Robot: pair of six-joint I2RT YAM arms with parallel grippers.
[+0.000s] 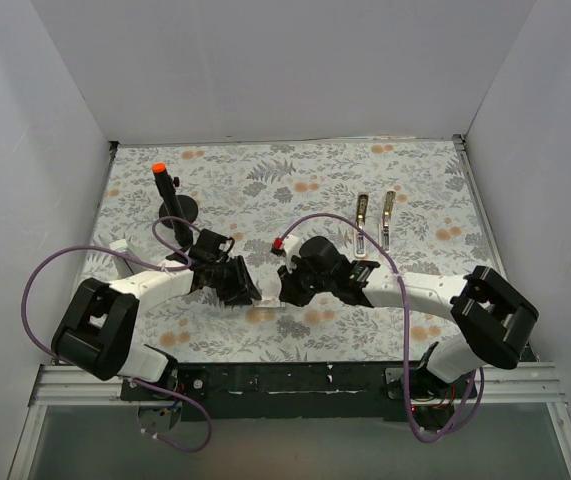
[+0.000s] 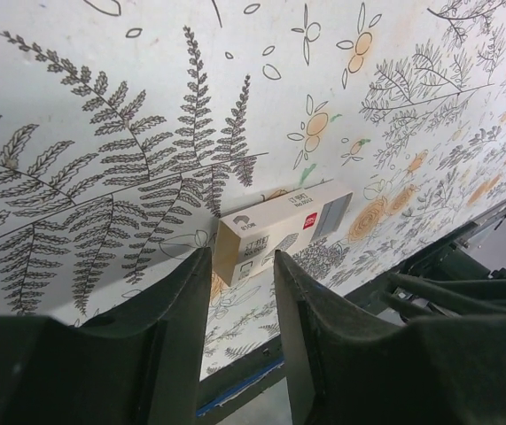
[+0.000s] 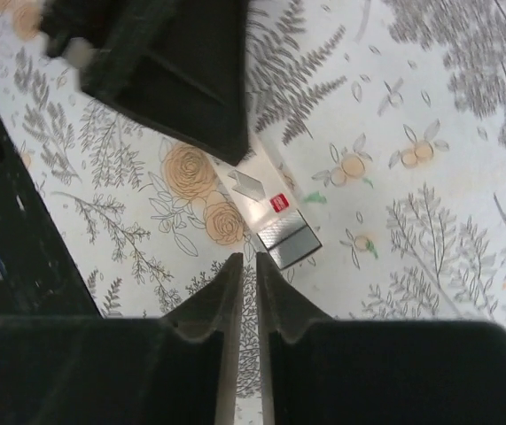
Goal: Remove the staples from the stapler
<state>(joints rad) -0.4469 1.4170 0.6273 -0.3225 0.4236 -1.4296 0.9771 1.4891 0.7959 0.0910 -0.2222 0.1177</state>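
Late step, by appearance: the stapler [image 1: 362,210] lies in two halves well beyond my right end effector [image 3: 248,258], which is clenched on nothing. Printed grey bands sit just ahead of it, at the end of the small box [image 2: 279,217] that my left end effector [image 2: 240,255] is grasping. The next move calls for spreading the right fingers and straddling that end of the box squarely.

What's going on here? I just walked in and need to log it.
The left gripper pinches one end of a small beige box. Grey bands are printed near its other end, and the right gripper, nearly closed, points at them from close by. The stapler lies farther back in two halves, untouched.
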